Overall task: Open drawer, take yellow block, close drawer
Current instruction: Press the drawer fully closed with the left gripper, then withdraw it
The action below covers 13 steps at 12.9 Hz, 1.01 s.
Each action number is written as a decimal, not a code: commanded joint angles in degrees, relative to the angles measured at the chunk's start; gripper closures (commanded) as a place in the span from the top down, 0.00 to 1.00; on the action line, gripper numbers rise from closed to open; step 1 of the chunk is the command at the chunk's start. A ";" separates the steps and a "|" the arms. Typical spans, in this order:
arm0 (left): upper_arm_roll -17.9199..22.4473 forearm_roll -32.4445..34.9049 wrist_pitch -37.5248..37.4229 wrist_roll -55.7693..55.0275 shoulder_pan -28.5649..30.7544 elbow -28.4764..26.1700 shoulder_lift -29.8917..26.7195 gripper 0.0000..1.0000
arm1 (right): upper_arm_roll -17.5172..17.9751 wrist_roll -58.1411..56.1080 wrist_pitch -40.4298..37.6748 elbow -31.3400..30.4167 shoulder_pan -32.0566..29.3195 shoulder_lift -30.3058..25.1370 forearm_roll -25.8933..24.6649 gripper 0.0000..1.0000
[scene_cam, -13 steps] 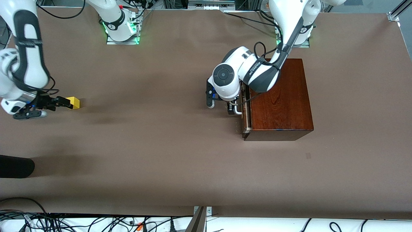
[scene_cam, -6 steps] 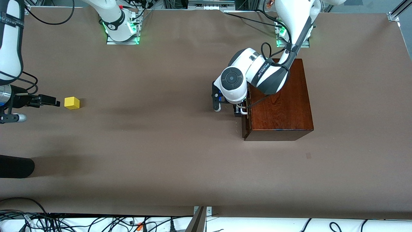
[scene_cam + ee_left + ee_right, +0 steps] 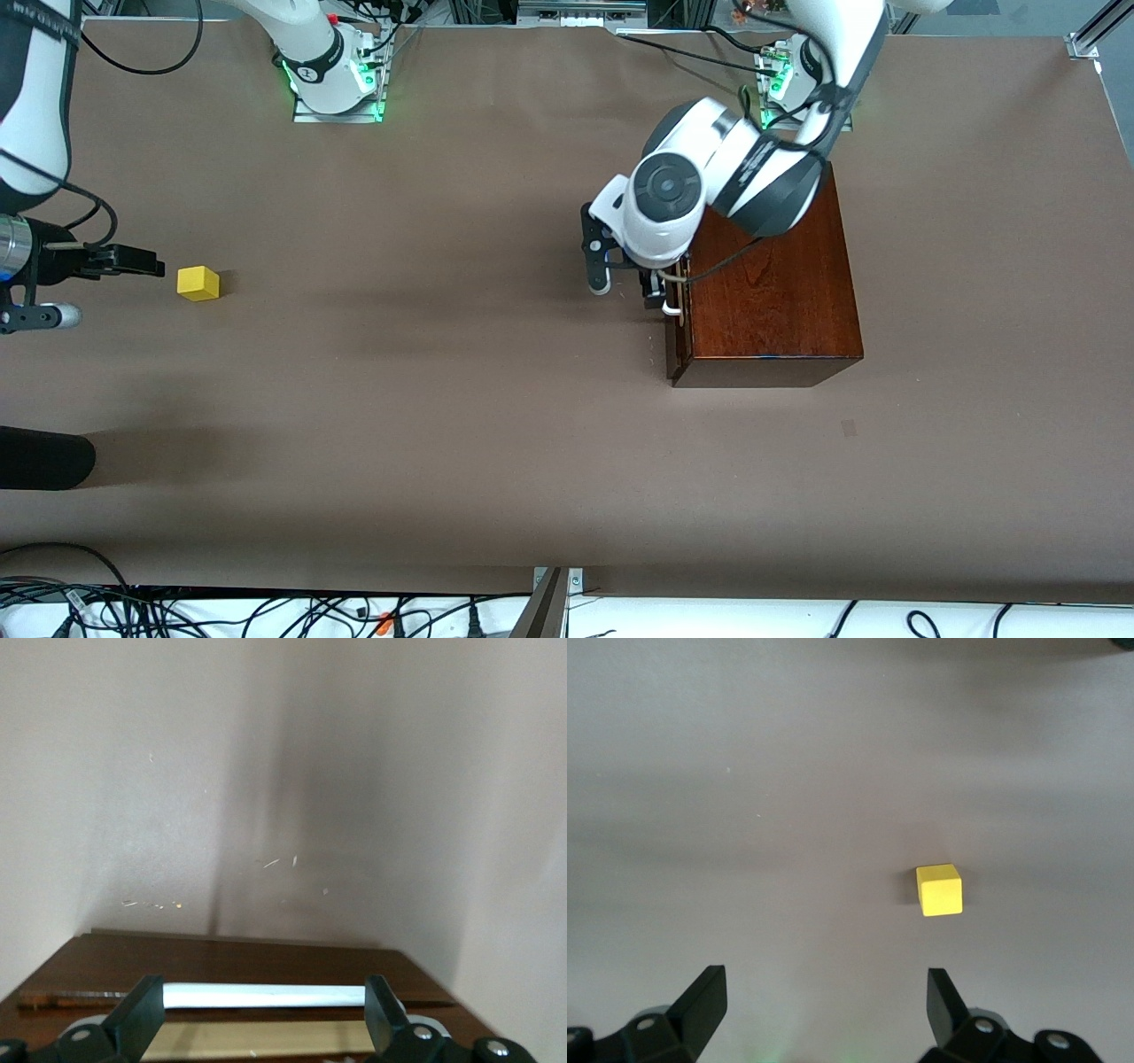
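Observation:
The yellow block rests alone on the brown table near the right arm's end. My right gripper hovers high above the table, open and empty, well clear of the block. The dark reddish-brown box stands toward the left arm's end. Its drawer is pushed in, with only a thin pale strip showing at the front. My left gripper hangs over the white bar handle, open, with one finger at each end of the bar.
A black rounded object lies at the table's edge at the right arm's end, nearer the front camera than the block. Cables run along the front edge. Bare brown table lies between the block and the box.
My right gripper drew back from the yellow block. The left arm pushed the slightly open drawer into the box, and its wrist has since risen a little.

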 commanded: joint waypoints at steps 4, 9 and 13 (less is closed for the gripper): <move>-0.18 -1.83 -11.94 -11.86 8.81 -0.45 -10.10 1.00 | 5.78 11.93 -3.67 -0.79 3.13 -8.15 -7.01 1.00; -0.18 -0.52 -18.97 -12.12 19.29 -0.36 -16.88 1.00 | 30.11 16.69 -3.67 -3.87 -17.22 -14.67 -10.89 1.00; 0.09 8.01 -21.80 -16.86 22.72 3.51 -19.96 1.00 | 39.91 17.13 -5.08 -3.26 -27.81 -15.29 -10.89 1.00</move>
